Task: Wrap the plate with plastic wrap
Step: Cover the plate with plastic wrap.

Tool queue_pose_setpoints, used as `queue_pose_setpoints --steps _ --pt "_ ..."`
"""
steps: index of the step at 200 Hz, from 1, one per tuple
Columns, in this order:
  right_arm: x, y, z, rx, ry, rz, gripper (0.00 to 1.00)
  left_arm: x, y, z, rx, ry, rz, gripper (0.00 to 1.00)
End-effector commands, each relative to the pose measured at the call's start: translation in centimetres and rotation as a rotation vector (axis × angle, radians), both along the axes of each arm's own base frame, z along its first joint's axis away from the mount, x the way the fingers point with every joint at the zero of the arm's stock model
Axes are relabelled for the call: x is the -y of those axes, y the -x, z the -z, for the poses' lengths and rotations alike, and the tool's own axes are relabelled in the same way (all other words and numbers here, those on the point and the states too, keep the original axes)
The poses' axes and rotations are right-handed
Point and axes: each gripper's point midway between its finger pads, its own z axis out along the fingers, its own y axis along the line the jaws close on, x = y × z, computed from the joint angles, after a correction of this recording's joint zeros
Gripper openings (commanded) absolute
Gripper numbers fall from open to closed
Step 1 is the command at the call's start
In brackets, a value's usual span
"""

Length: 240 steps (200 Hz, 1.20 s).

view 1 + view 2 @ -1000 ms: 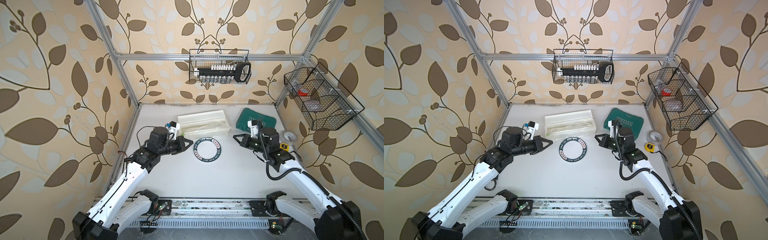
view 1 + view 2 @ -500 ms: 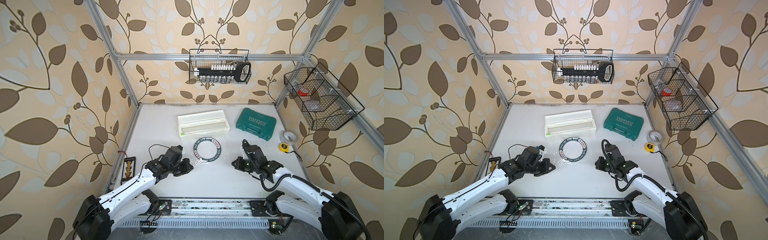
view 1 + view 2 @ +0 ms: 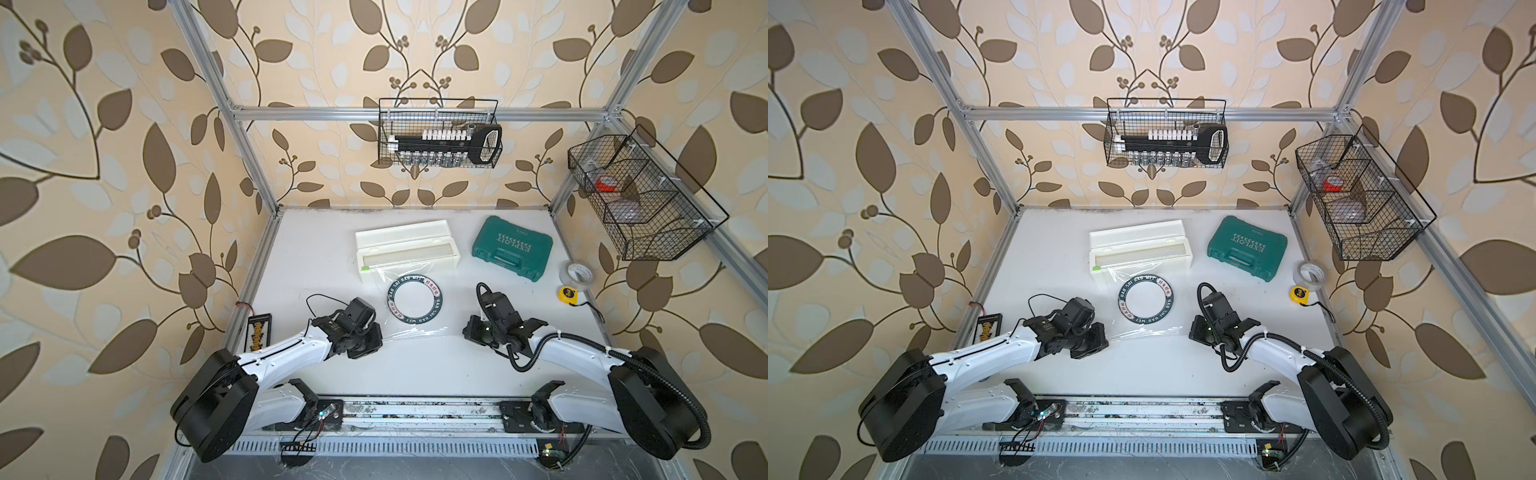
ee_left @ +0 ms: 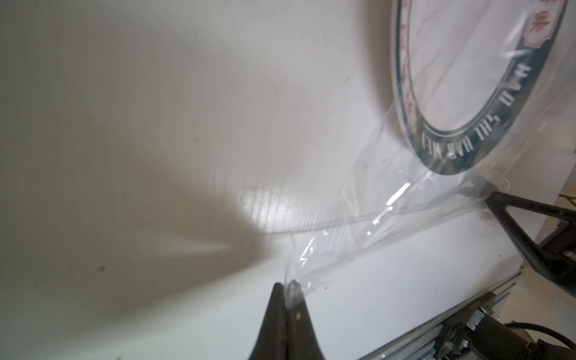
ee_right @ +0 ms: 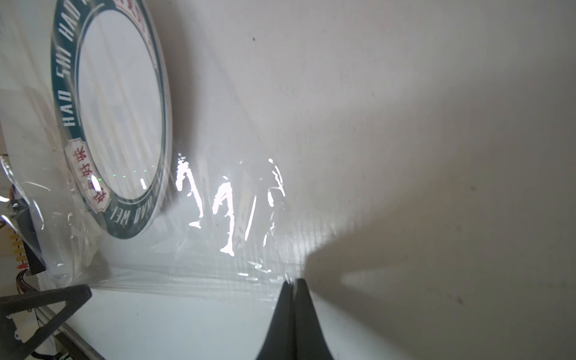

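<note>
The plate [image 3: 417,300] [image 3: 1146,300], white with a dark lettered rim, lies flat mid-table. Plastic wrap [image 3: 415,328] [image 3: 1144,330] runs from the white dispenser box [image 3: 407,249] over the plate to a stretched near edge. My left gripper [image 3: 383,337] [image 4: 285,285] is shut on the film's near-left corner. My right gripper [image 3: 467,332] [image 5: 293,280] is shut on the near-right corner. Both wrist views show the plate rim [image 4: 467,149] [image 5: 62,103] under crinkled film [image 4: 374,218] [image 5: 218,249]. Each shows the other arm's fingers across the film.
A green tool case [image 3: 512,248], a clear tape roll [image 3: 577,274] and a yellow tape measure [image 3: 569,294] lie at the back right. Wire baskets hang on the back wall [image 3: 439,139] and right wall [image 3: 640,199]. A small black strip [image 3: 259,334] lies by the left frame rail.
Both arms have pulled back from the dispenser box toward the table's front, drawing the film out over the plate. Both grippers stayed shut.
</note>
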Motion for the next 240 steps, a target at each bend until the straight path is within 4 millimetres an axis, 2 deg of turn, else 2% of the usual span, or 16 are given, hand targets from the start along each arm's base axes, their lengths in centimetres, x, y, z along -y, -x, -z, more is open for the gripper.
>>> queue_pose_setpoints --steps 1,33,73,109,137,154,184,204,221,240 --pt "1.3 -1.4 0.2 0.037 0.058 0.082 0.0 -0.9 -0.9 0.8 -0.004 -0.09 -0.04 0.0" --pt "0.3 -3.1 0.6 0.032 0.062 0.067 0.0 -1.2 -1.4 2.4 -0.053 -0.158 -0.059 0.0" --pt "-0.4 -5.3 0.9 0.054 0.067 0.083 0.0 -3.7 -2.2 4.6 -0.162 -0.259 -0.153 0.0" --pt "-1.4 -7.3 1.4 0.057 0.036 0.099 0.0 -5.2 -4.6 5.0 -0.177 -0.248 -0.21 0.0" --pt "-2.1 -7.7 2.1 0.041 0.016 0.092 0.0 -5.0 -5.5 5.5 -0.194 -0.258 -0.208 0.0" --pt "-1.9 -7.4 2.2 0.029 0.015 0.092 0.0 -4.7 -4.7 6.1 -0.235 -0.228 -0.211 0.0" --pt "-1.6 -5.2 1.9 0.003 -0.014 0.078 0.0 -4.2 -0.9 6.4 -0.293 -0.151 -0.21 0.0" --pt "-1.1 -3.7 1.5 -0.004 -0.011 0.055 0.0 -4.6 0.6 5.1 -0.278 -0.144 -0.216 0.0" --pt "-0.6 -2.9 0.6 0.008 -0.003 0.045 0.0 -4.8 0.9 3.0 -0.232 -0.123 -0.222 0.0" --pt "-0.4 -2.3 -0.6 0.029 -0.016 0.04 0.0 -5.1 1.6 1.6 -0.203 -0.113 -0.232 0.0"
